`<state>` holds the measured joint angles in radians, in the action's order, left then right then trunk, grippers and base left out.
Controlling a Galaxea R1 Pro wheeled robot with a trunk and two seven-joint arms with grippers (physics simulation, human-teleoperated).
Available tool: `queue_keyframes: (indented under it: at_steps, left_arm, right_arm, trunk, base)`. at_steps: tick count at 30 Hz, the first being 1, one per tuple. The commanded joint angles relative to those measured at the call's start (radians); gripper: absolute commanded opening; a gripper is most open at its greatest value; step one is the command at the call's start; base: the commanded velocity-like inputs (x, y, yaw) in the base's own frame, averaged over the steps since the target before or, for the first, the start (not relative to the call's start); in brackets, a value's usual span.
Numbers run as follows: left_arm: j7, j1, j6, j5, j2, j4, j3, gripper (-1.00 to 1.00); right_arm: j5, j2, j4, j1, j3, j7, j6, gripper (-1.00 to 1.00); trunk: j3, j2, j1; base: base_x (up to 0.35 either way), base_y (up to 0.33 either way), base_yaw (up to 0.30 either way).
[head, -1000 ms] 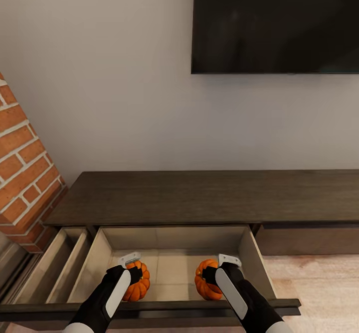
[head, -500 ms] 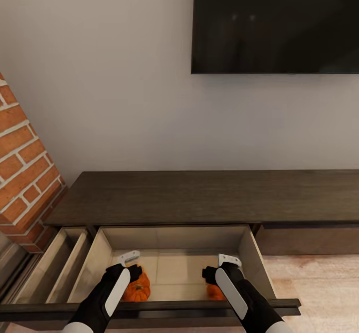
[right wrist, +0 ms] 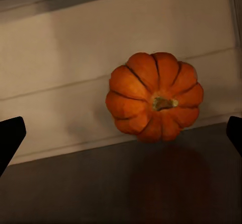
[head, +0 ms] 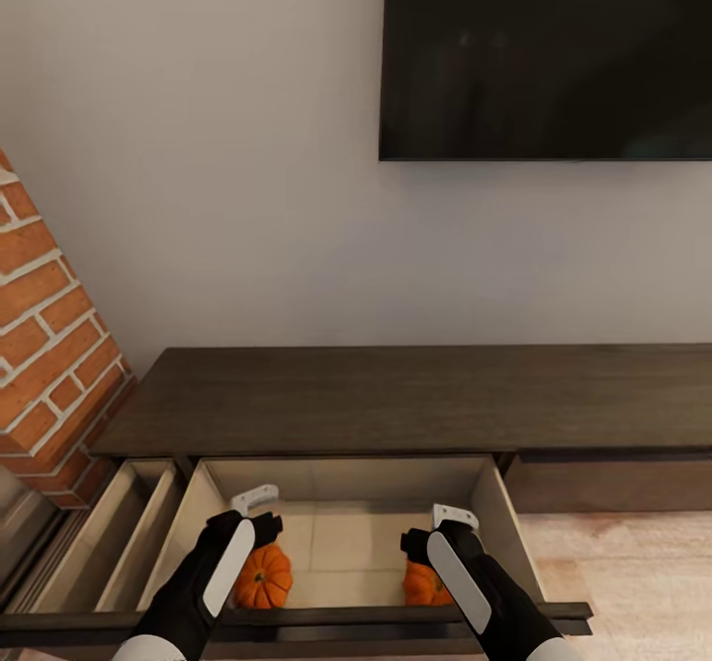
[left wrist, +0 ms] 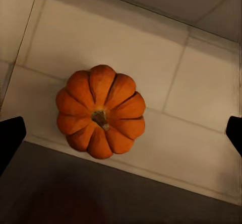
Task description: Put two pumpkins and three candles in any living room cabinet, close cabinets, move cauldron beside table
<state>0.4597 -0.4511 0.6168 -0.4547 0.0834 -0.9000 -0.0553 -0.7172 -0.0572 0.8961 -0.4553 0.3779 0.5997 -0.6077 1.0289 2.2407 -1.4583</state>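
Note:
Two orange pumpkins rest upright on the pale floor of the open drawer (head: 346, 478) of the dark-brown cabinet (head: 396, 399). One pumpkin (head: 262, 577) lies under my left gripper (head: 259, 513), the other pumpkin (head: 425, 584) under my right gripper (head: 435, 530). Both grippers hang open above the drawer, touching nothing. The left wrist view looks straight down on its pumpkin (left wrist: 101, 112), with a black fingertip (left wrist: 10, 138) far out at each side. The right wrist view does the same with its pumpkin (right wrist: 154, 96), close to the drawer's dark front panel (right wrist: 151, 183). Candles, cauldron and table are out of view.
A narrower drawer (head: 119, 532) also stands open, left of the wide one. A brick column (head: 44, 344) rises at the left. A dark TV (head: 549, 47) hangs on the wall above the cabinet. Light wood floor (head: 623, 562) shows at the right.
Both grippers opened and let go of the pumpkins, which dropped to the drawer floor. The left gripper rose a little. The head camera tilted slightly, shifting the whole picture down.

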Motion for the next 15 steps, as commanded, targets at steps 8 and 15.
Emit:
queue_keyframes:
  at_steps: [8,15]
  left_arm:
    - [0.009,-0.001,0.013,-0.013,-0.001,-0.01,-0.001,1.0]
    - [0.009,0.0,0.014,-0.013,-0.001,-0.01,-0.001,1.0]
  right_arm:
    - [-0.011,0.0,0.004,-0.001,0.003,0.009,-0.001,1.0]
    - [-0.011,0.0,0.006,-0.001,0.002,0.008,-0.001,1.0]
  trunk:
    - [-0.024,-0.056,0.031]
    - [-0.046,-0.105,0.058]
  base:
    - [-0.138,0.0,0.0]
    - [-0.133,0.0,0.0]
